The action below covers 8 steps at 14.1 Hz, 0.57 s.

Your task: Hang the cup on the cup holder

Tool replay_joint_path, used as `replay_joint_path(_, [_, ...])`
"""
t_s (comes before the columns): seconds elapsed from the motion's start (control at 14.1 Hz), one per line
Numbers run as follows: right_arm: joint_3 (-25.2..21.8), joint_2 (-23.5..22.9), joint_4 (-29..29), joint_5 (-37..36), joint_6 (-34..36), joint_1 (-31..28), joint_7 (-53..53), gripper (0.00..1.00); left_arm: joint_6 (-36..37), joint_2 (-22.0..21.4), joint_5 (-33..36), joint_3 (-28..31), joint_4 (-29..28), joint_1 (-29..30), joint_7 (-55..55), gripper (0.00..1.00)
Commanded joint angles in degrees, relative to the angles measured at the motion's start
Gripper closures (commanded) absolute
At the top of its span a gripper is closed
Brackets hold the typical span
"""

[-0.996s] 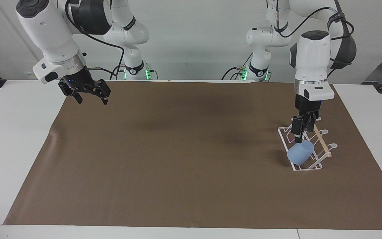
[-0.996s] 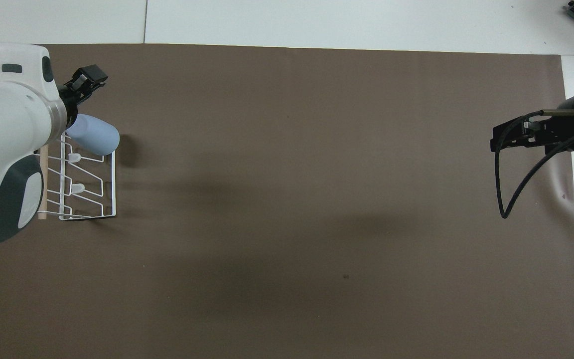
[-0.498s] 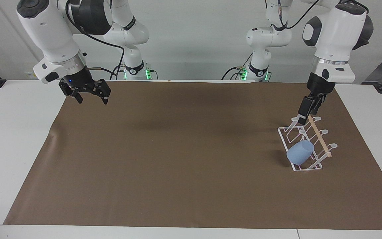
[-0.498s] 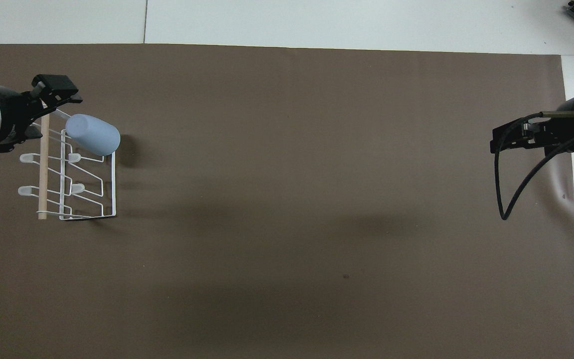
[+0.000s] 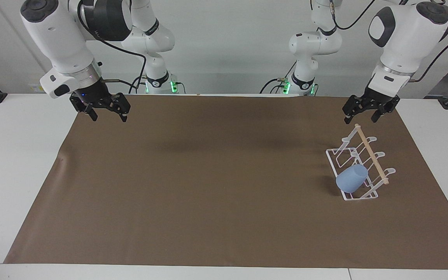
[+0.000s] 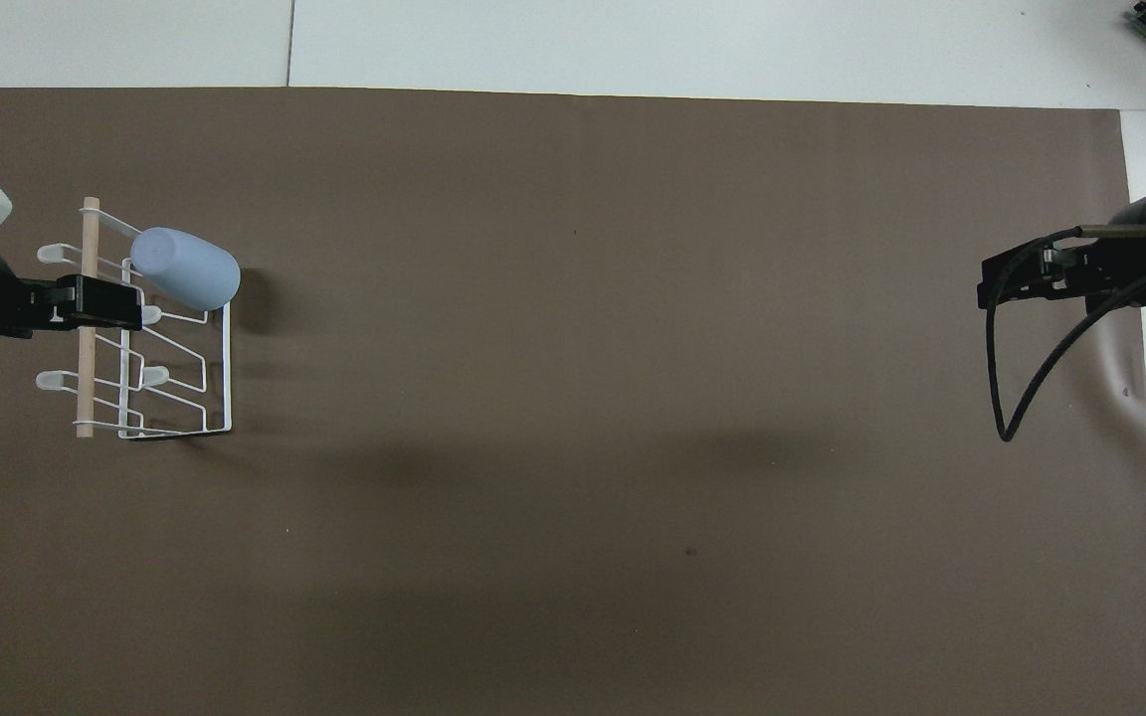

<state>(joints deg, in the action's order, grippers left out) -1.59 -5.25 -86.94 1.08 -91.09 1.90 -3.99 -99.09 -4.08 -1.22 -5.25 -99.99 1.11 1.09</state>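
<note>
Left pincer (image 5: 366, 114): raised, fingers spread apart, empty, hanging over the brown mat (image 5: 216, 179) well above the cup holder (image 5: 358, 167); touching nothing. From above, seen over the wooden rod (image 6: 88, 318) of the holder, roughly mid-length, though well clear of it in height.

Below it, white wire cup holder standing on the mat toward the left arm's end of the worktop (image 5: 18, 163), wooden rod along its raised top edge, slanted prongs along its length.

Light-blue cup (image 5: 351, 178) hung tilted on a prong at the end of the holder farther from the robots, closed base pointing toward the rod and away from the middle of the mat. Released, with no finger on it.

Right pincer (image 5: 105, 111): waiting, raised over the mat's edge at the right arm's end of the worktop, fingers apart, empty, well apart from holder and cup. Black cable (image 6: 1016, 368) looping down from its wrist.

Green lights glowing at both arm bases (image 5: 161, 83).
</note>
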Motion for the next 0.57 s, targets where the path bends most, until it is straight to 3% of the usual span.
replay_joint_path(0.0, [0.01, 1.56, -1.83, 0.33, -0.67, -0.14, 1.18, 0.0, 8.26, 2.22, 1.91, -0.46, 7.58, -0.14, -4.16, 0.0])
replay_joint_path(0.14, [0.01, 1.56, -1.92, 0.33, -0.67, -0.14, 1.18, 0.0, 13.2, 4.42, 1.49, -1.07, 12.87, -0.4, -4.08, 0.0])
replay_joint_path(0.5, [0.01, 1.56, -1.92, 0.33, -0.67, -0.14, 1.18, 0.0, 12.07, 1.88, 1.13, -0.9, 7.09, 0.12, -3.81, 0.0])
